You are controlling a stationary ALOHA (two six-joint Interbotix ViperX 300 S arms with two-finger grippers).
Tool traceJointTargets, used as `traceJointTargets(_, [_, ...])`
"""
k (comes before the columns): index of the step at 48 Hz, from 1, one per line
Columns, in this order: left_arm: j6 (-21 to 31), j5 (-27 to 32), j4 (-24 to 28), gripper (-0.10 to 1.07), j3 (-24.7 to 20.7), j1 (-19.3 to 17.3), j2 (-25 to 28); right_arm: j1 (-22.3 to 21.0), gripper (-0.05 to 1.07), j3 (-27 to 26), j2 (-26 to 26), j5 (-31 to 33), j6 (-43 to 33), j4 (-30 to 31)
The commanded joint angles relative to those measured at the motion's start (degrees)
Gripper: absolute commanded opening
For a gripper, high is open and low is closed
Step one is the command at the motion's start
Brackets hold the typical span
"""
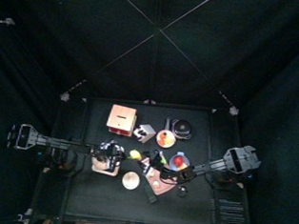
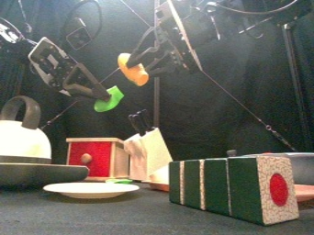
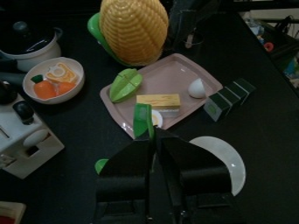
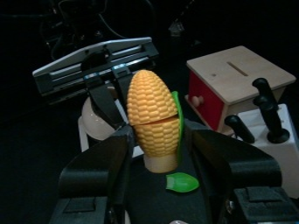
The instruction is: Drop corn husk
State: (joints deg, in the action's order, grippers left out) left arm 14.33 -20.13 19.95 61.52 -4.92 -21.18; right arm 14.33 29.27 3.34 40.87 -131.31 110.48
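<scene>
The left pincer (image 2: 101, 95) hangs above the table (image 2: 147, 220), clenched on a green corn husk (image 2: 108, 98). Just right of it, the right pincer (image 2: 145, 66) grips the yellow corn cob (image 4: 153, 112), also held aloft. Below them lies a pink tray (image 3: 187, 77).

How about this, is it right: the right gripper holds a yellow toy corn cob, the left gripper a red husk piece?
No: the front view shows the husk piece in the left gripper is green, not red. The right gripper holds the yellow toy corn cob.
</scene>
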Motion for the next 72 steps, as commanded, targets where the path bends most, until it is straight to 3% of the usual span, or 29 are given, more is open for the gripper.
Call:
traceJointTargets(1, [0.1, -0.4, -0.3, 0.49, -0.7, -0.3, -0.4, 0.3, 0.56, -0.3, -2.7, 0.4, 0.1, -0.4])
traceJointTargets(9, [0.1, -0.4, -4.6, 0.50, -1.8, -0.6, 2.7, 0.4, 0.56, 1.5, -4.2, 0.7, 0.1, -2.0])
traceJointTargets(17, [-0.2, -0.4, -10.5, 0.50, -2.7, -3.4, 7.2, 0.5, 0.56, 3.5, -5.4, 1.7, -0.3, -4.8])
traceJointTargets(30, [-0.1, 0.2, -11.1, 0.53, -6.2, -3.9, 15.1, 0.4, 0.56, 3.6, -5.5, 1.8, -0.2, -5.6])
traceJointTargets(41, [-0.1, 2.3, -11.2, 0.68, -8.7, -4.1, 19.6, 0.4, 0.56, 3.8, -5.5, 1.8, -0.2, -6.0])
traceJointTargets(51, [-0.1, 3.3, -11.2, 0.74, -8.6, -4.3, 19.0, 0.5, 0.56, 3.8, -5.5, 1.8, -0.1, -6.0])
traceJointTargets(72, [-0.1, 3.2, -11.2, 0.75, -5.7, -4.5, 12.7, 0.4, 0.56, 3.9, -5.4, 1.8, -0.1, -6.6])
